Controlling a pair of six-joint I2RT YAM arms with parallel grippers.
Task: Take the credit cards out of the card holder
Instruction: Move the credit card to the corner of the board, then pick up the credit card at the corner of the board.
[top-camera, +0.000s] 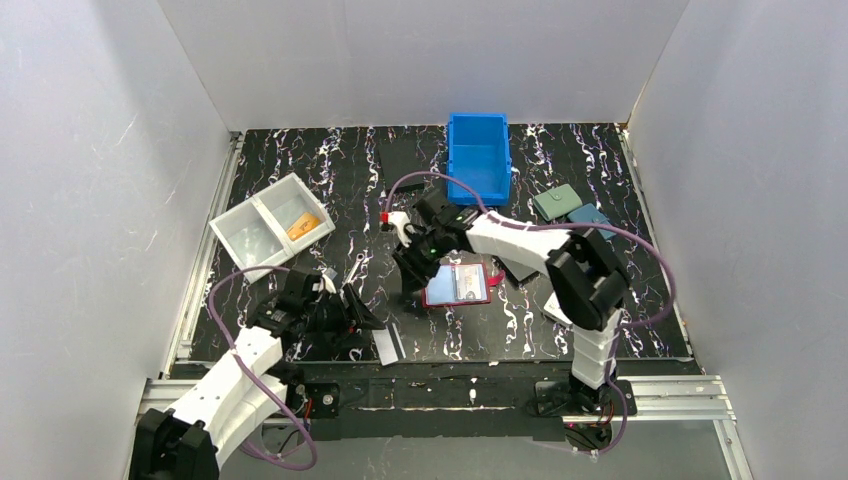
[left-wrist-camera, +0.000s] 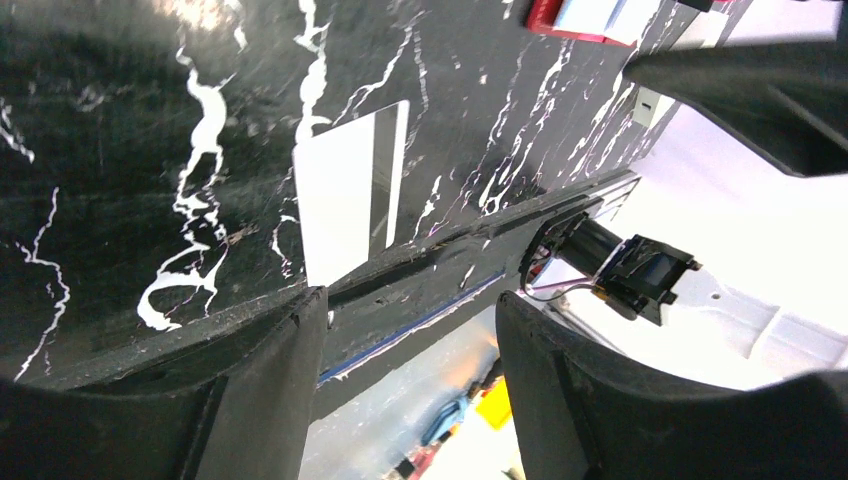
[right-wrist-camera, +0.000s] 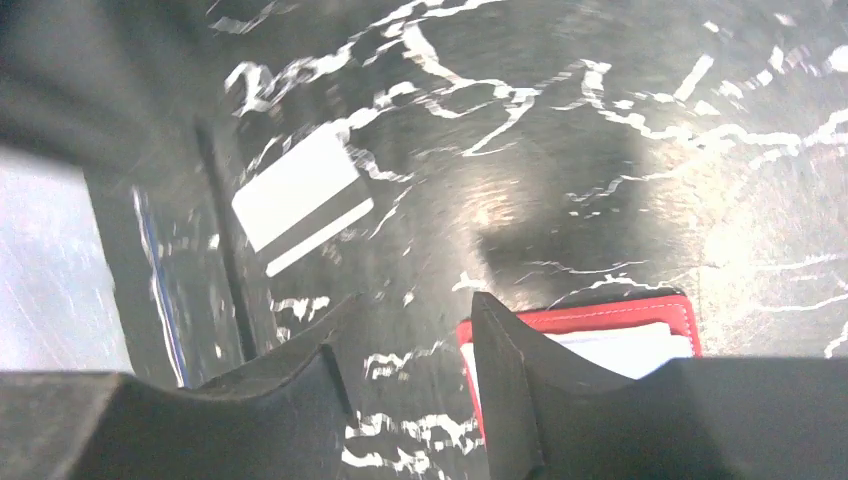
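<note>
Card holder (top-camera: 457, 285) lies open just beside the right pincer (right-wrist-camera: 412, 305), parted and empty.

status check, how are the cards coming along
Both open, empty: left gripper near whitish card on table, right gripper at card holder, which lies open. In white bin: orange card. Nothing blocking.

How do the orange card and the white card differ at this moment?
Colour: the orange card is orange; the white card is white with a grey stripe. Place: the orange card lies in the white tray; the white card lies flat on the black table. Both are out of the red holder.
</note>
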